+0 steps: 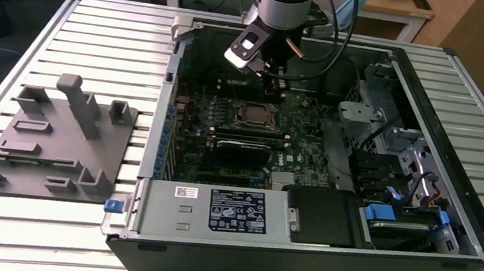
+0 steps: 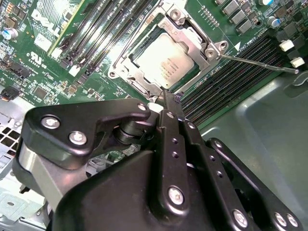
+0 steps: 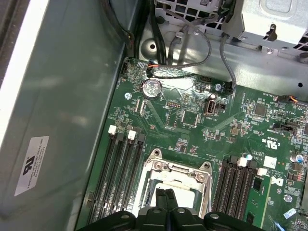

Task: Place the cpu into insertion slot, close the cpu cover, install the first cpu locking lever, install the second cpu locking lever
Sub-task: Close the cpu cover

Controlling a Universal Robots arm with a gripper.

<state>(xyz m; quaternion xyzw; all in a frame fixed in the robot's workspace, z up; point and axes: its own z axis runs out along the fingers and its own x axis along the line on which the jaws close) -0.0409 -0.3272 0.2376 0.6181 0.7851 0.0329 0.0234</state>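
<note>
The cpu (image 2: pixel 166 57) lies flat in the insertion slot (image 1: pixel 257 115) on the green board, its silver-grey top showing. Over its edges rests the cpu cover (image 2: pixel 199 45), a silver frame that looks lowered. One thin wire locking lever (image 2: pixel 257 63) sticks out sideways from a socket corner, over the memory slots. A second thin rod (image 2: pixel 137 36) runs along another side of the socket. My gripper (image 2: pixel 166 94) hangs shut just above the socket's edge, with nothing between its fingers. In the first wrist view the gripper (image 3: pixel 165 191) is over the cover (image 3: pixel 156 168).
The open computer case (image 1: pixel 452 162) lies on a slatted table. A power supply (image 1: pixel 217 209) fills its near end and drive bays (image 1: pixel 396 190) its right side. Black memory slots (image 2: pixel 226 72) flank the socket. A grey fixture plate (image 1: pixel 54 144) sits on the exterior view's left.
</note>
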